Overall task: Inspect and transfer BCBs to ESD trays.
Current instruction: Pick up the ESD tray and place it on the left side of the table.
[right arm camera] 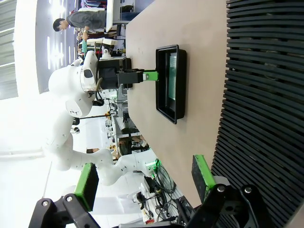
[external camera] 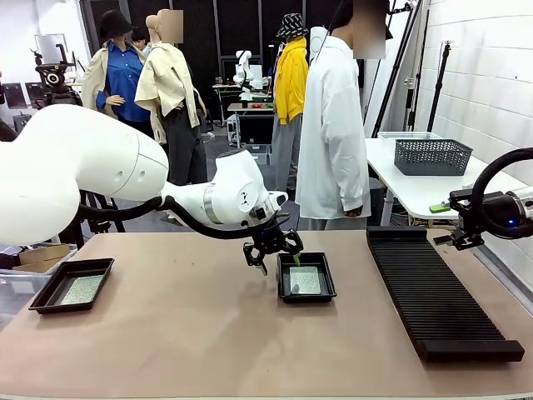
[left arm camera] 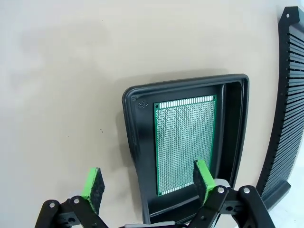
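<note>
While the left gripper (external camera: 273, 252) hangs wide open and empty over the middle tray (external camera: 306, 278), a BCB (external camera: 305, 280) lies flat inside.
Front view: another board (external camera: 82, 289) sits in the far-left tray (external camera: 72, 284). Left wrist view: the pads (left arm camera: 91, 186) straddle the tray's left rim; I'd lift straight clear without clipping it. Right wrist view: the right gripper (right arm camera: 145, 183) gapes empty above the slotted rack (right arm camera: 266, 95).

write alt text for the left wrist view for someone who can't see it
The left hand is open above a tan table, its green pads straddling the near-left corner of a black ESD tray. A green perforated BCB lies flat on the tray's floor, and a black ribbed rack curves along the right edge.
</note>
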### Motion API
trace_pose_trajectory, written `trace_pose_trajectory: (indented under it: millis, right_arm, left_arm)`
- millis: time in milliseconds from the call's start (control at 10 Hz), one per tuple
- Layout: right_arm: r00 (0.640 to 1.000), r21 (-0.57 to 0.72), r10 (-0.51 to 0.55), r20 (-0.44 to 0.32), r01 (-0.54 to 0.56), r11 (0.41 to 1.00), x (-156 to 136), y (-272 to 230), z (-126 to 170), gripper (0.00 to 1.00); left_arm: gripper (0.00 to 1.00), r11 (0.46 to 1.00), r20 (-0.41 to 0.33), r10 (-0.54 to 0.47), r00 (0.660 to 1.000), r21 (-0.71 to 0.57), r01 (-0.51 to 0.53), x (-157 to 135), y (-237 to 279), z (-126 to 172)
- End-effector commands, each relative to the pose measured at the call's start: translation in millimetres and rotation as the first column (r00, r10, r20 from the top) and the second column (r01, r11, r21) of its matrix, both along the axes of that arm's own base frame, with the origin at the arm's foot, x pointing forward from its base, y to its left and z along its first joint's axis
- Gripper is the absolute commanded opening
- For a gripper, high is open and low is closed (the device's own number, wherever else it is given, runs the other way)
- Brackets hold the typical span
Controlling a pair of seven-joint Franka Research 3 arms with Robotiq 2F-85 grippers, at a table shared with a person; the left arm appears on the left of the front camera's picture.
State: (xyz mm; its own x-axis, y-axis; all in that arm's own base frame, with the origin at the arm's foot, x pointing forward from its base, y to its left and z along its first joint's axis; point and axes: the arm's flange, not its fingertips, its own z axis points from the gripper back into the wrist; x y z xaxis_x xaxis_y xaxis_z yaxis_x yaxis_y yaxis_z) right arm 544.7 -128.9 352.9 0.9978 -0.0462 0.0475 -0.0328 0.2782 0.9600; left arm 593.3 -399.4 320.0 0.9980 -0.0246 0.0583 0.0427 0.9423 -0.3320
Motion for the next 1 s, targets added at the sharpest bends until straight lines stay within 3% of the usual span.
trace_pose_trajectory:
  millis: [0,300,500,700,800,900]
  right_arm:
    - [1.0,-0.007,0.006,-0.008,-0.006,1.0,-0.5,0.8,0.0,1.0]
    - [1.0,-0.007,0.006,-0.008,-0.006,1.0,-0.5,0.8,0.0,1.0]
    - [1.0,-0.007,0.006,-0.008,-0.006,1.0,-0.5,0.8,0.0,1.0]
    - [1.0,-0.007,0.006,-0.008,-0.006,1.0,-0.5,0.8,0.0,1.0]
    - [1.0,-0.007,0.006,-0.008,-0.006,1.0,-0.5,0.8,0.0,1.0]
    - [1.0,-0.007,0.006,-0.008,-0.006,1.0,-0.5,0.8,0.0,1.0]
  left_arm:
    - [0.95,0.999,0.006,-0.025,1.0,0.022,0.025,-0.7,5.2,0.2]
    - [0.75,1.0,0.006,-0.012,1.0,0.024,0.012,0.4,5.4,-1.0]
    - [0.47,0.999,0.003,-0.013,1.0,0.029,0.013,1.5,5.2,-2.4]
    - [0.1,0.999,0.008,-0.012,1.0,0.034,0.011,1.1,6.2,-3.8]
    - [0.0,0.999,0.004,-0.009,1.0,0.036,0.009,1.2,7.0,-4.3]
    - [0.0,0.999,0.004,0.0,1.0,0.036,-0.001,1.4,8.9,-4.8]
